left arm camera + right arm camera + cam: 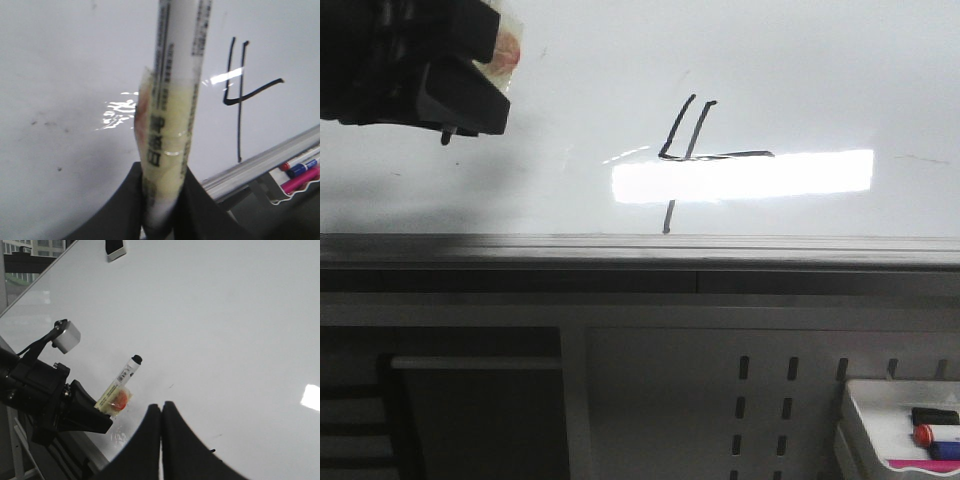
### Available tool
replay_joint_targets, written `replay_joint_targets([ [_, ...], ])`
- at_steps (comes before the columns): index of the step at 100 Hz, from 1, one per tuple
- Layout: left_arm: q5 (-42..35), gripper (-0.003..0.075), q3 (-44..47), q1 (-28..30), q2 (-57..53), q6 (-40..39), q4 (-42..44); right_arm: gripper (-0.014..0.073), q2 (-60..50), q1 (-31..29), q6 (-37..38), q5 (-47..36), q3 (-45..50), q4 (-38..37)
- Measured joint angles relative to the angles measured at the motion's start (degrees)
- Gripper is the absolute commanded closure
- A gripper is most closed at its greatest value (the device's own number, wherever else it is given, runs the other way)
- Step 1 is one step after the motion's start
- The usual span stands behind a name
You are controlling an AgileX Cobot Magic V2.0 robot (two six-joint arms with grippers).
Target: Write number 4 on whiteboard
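Number 4 (692, 150) drawn in black at whiteboard (820, 80) centre, long stroke running down nearly to grey lower edge. Left gripper (162, 200) clamped on taped white marker (175, 100), left of digit, tip clear of strokes. Right gripper (161, 412) pressed closed, empty, facing bare board.

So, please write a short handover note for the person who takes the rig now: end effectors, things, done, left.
Left end effector: shut on the marker, held off to the left of the number 4.
Right end effector: shut, holding nothing.
The whiteboard carries the 4: slanted stroke, bar and long vertical line are all drawn.
Left: probably only to put the marker away; spare markers lie in the tray.
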Motion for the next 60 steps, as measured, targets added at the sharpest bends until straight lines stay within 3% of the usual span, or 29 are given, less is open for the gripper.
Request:
replay_joint_targets([
  [60,-1.15,0.0741,-8.38,-0.35,14.18,-0.13,-11.50,0.0658,0.24,0.00,0.00,-0.73,0.00,0.98],
])
